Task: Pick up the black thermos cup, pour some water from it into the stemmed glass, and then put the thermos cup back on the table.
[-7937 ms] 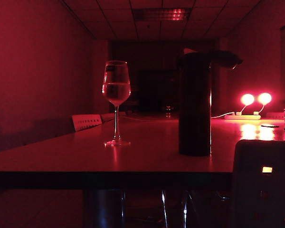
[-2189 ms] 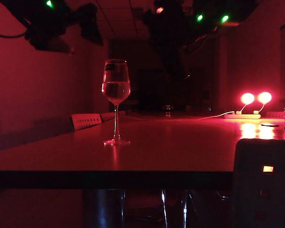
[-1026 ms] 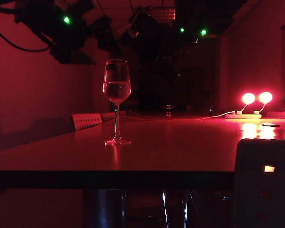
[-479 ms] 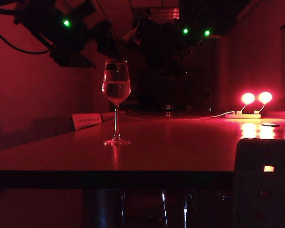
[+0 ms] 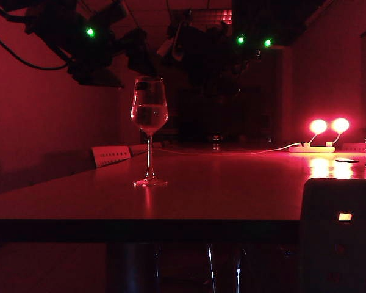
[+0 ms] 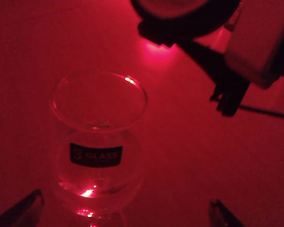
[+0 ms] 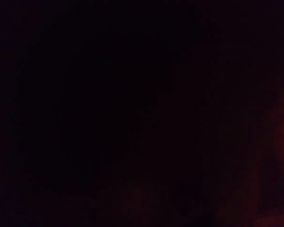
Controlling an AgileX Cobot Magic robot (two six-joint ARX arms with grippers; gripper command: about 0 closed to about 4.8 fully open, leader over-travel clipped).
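With the glass (image 5: 149,129) standing left of centre, thin and fragile, we keep our spread left gripper (image 6: 128,213) clear above it, while the right gripper (image 5: 216,58) at upper centre carries the thermos (image 5: 198,52), rigid, heavy, best held mid-body, grip unclear.

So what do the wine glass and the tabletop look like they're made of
The stemmed glass looks like clear, glossy glass: the room shows through its bowl, the water line is visible, and highlights glint on the rim and foot. The table seems a smooth, semi-gloss hard surface, perhaps laminate: it mirrors the lamps' glow and the glass's stem. Red light hides its colour.
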